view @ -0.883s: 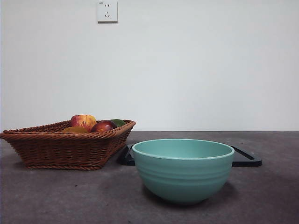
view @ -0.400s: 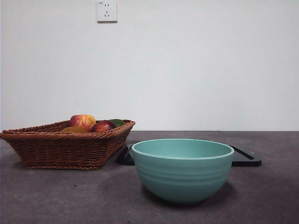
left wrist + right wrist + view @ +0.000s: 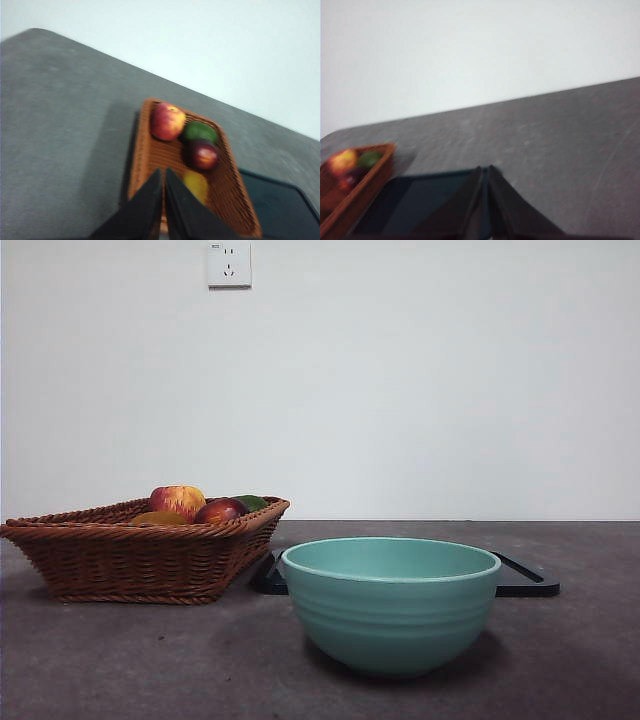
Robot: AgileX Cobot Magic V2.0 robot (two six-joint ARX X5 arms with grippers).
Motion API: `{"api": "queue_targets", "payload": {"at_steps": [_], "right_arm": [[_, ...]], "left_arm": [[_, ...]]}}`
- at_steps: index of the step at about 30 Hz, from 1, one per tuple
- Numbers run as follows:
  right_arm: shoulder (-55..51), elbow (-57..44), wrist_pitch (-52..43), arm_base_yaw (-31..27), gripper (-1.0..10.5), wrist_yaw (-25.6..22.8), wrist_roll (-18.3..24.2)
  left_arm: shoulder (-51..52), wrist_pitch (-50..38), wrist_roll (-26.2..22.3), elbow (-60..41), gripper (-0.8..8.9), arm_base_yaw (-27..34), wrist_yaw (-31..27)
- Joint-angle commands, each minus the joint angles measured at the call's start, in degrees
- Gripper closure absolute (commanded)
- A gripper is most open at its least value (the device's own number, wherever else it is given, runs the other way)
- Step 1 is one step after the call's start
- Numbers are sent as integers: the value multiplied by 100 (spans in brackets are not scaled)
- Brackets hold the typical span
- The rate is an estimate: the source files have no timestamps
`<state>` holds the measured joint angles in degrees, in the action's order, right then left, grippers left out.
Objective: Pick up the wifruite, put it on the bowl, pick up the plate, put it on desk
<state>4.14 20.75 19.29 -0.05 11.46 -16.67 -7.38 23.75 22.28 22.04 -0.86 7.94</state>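
Wicker basket (image 3: 140,550) stands at the left of the bench (image 3: 120,660), resting flat. It holds four fruits: a red-and-yellow apple (image 3: 178,500), a dark red fruit (image 3: 221,510), a green fruit (image 3: 252,502) behind that, and the wifruite (image 3: 160,518), of which only the golden-brown top shows above the front rim. From the left wrist view the wifruite (image 3: 196,185) lies in the basket (image 3: 150,155) next to the dark red fruit (image 3: 204,155), with the apple (image 3: 167,121) and green fruit (image 3: 200,132) beyond.

Left hand (image 3: 164,172) is held up short of the basket, its two black jaws pressed together with nothing between them.

Black tray (image 3: 525,578) lies flat on the bench to the right of the basket and behind the bowl, one corner close to the basket wall.

Teal bowl (image 3: 390,605) stands upright in the foreground, right of the basket and apart from it; what can be seen of its inside is empty.

Right hand (image 3: 485,170) is held up short of the tray (image 3: 415,200), jaws closed together and gripping nothing. Neither hand appears in the front view
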Motion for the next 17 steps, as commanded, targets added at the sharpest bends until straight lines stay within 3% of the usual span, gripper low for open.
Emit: {"api": "queue_targets", "payload": {"at_steps": [1,11,17], "right_arm": [[337,337,221,-2,938,299,177],[2210,1825,1436,24,938,1600,894],[3132,2647,2236,330,938,1812,1412]], "left_arm": [[-345,173,-450,358,804,11,321],[-2013,1165,-1447,1451,804,4,1690],[-2826,1698,-1934,2070,804,-166,2120]]}}
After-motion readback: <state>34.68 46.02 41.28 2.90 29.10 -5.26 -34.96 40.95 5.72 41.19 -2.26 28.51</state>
